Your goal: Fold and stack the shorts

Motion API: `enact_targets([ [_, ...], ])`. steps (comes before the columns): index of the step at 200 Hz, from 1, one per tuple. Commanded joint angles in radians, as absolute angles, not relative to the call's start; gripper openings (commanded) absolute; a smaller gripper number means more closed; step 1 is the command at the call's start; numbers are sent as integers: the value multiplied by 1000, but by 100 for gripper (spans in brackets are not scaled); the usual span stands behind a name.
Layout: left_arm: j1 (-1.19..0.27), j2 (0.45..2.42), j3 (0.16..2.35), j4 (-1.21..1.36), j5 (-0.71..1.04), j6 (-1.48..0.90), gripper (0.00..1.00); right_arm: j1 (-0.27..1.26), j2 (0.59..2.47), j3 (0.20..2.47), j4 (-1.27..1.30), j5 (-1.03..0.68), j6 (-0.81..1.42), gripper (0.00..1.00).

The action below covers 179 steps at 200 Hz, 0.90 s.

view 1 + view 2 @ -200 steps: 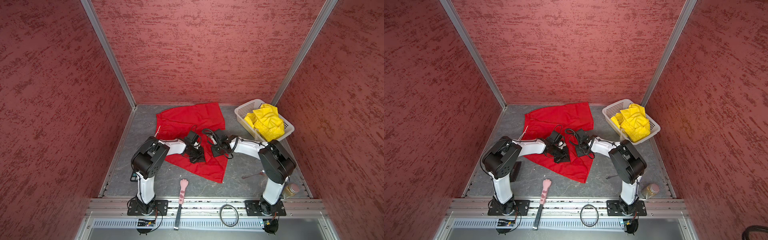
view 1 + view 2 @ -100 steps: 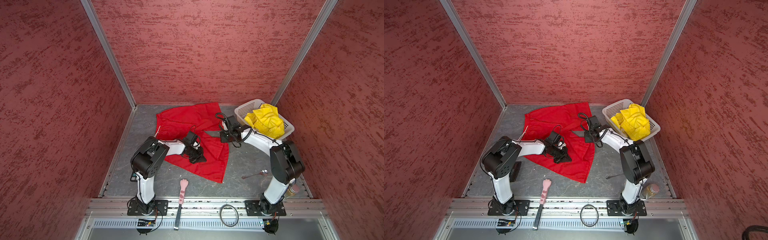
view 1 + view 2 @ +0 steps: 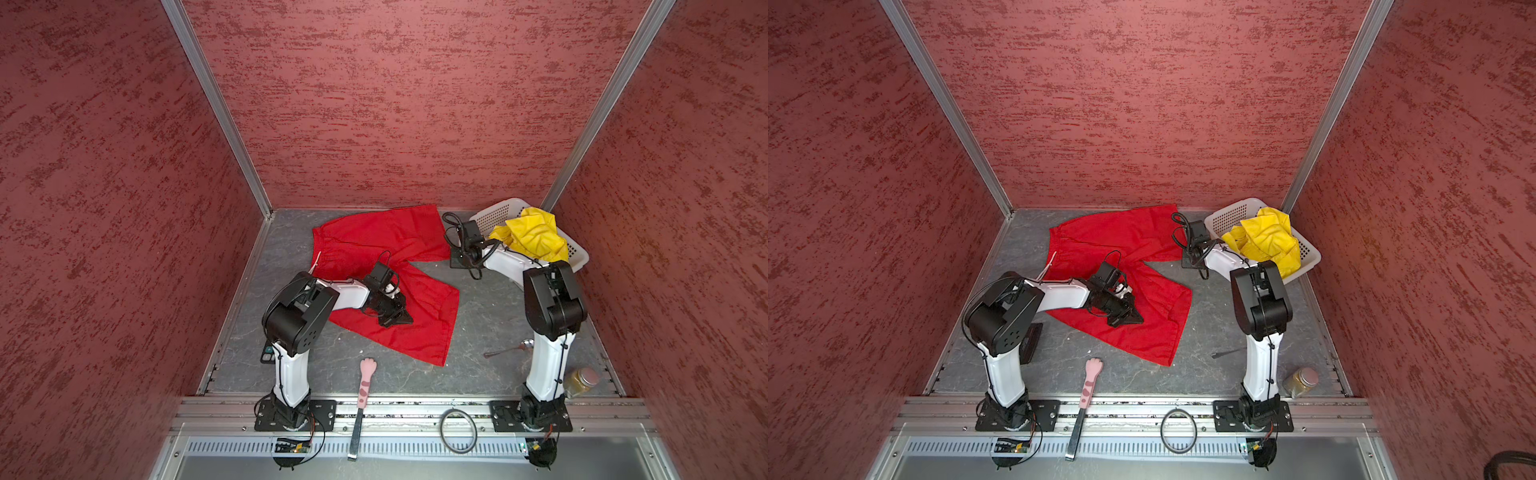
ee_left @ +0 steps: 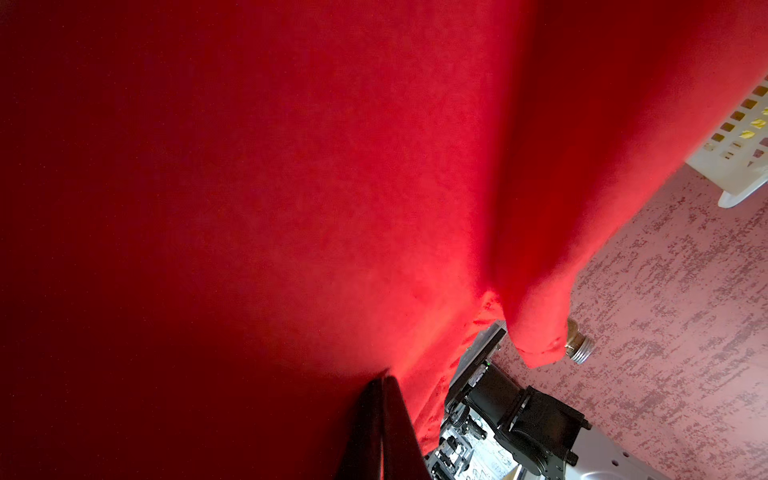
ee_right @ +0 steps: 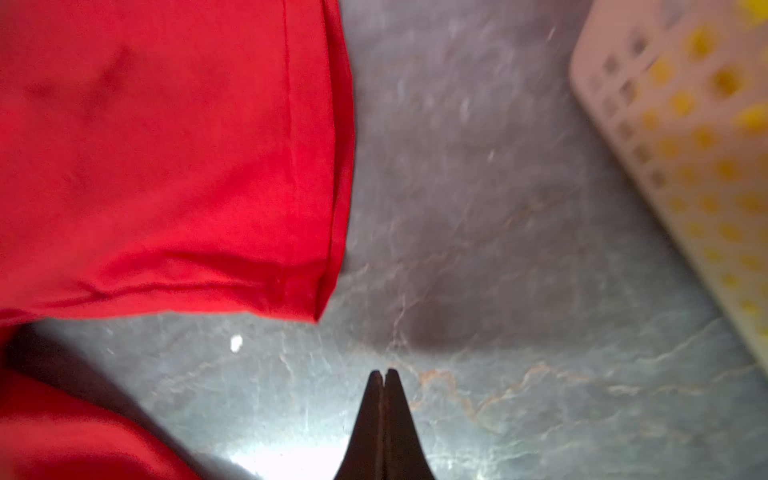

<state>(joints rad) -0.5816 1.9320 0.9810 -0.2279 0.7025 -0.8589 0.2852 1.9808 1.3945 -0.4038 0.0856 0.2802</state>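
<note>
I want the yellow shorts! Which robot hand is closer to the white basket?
Right. The right gripper hangs just beside the basket; the left gripper is farther, over the red shorts.

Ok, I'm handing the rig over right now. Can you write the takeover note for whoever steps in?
Left gripper: shut, tips down on the nearer leg of the red shorts; can't confirm a pinch of cloth.
Right gripper: shut, empty, over bare table between the red shorts and the basket.
Red shorts: spread on the table, unfolded.
Yellow shorts: crumpled in the basket.
Done: nothing folded or stacked.
Left: fold both pairs, stack them.
</note>
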Motion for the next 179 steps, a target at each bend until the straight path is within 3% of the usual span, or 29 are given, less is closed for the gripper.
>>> enact_targets([
  [1,-591,2058,900,-403,463,-857,7,326,1887,1382,-385,79,280,6],
  [38,-591,2060,910,-416,463,-847,7,416,1747,1223,-396,81,299,35],
  [61,-591,2054,910,-423,457,-845,7,420,1697,1114,-381,-32,413,45],
  [112,-597,2056,903,-406,462,-850,10,418,1640,903,-167,-221,607,48],
  [153,-601,2050,897,-407,460,-848,10,414,1692,885,-42,-293,644,53],
  [179,-601,2054,900,-408,463,-845,10,410,1703,883,26,-294,653,49],
])
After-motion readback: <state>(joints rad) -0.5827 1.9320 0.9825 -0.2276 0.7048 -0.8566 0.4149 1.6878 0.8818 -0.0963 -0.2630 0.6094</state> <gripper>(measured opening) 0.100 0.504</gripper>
